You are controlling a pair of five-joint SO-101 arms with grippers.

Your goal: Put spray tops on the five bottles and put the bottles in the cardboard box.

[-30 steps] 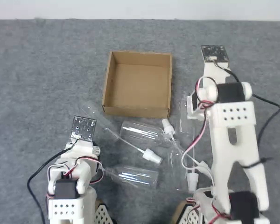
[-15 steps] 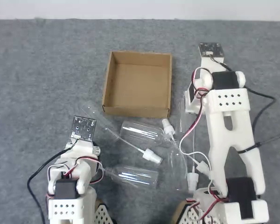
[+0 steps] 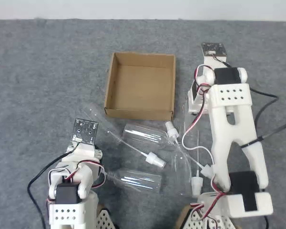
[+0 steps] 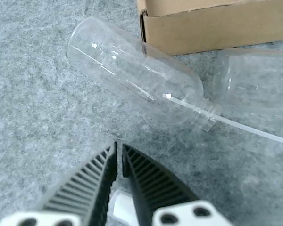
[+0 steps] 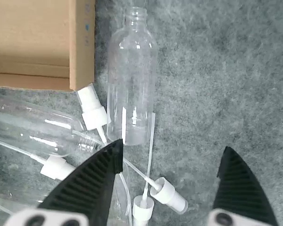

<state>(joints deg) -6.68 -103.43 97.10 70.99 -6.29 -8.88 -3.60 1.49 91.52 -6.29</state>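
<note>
Right wrist view has the right claw (image 5: 172,150) nearest, its fingers spread wide with nothing between them, poised above the grey surface (image 5: 226,70). Just under the fingertips lie loose spray tops (image 5: 170,190), their thin tubes (image 5: 150,141) crossing the near end of a clear bottle (image 5: 131,80). That bottle lies on its side, open neck pointing away, just beside the corner of the empty cardboard box (image 5: 82,47). The step in hand looks like taking this bottle, so the claw should come down across its middle, one finger on each side of the round body, beyond the tubes so none is pinched. A slow, gentle squeeze seems wise, since smooth plastic may roll or squirt out, and the inner finger has little room by the box wall. Over at the other arm, the left claw (image 4: 119,148) has its fingers together, holding nothing, low over the surface near a second bottle (image 4: 137,70) whose neck takes a tube not yet seated.
</note>
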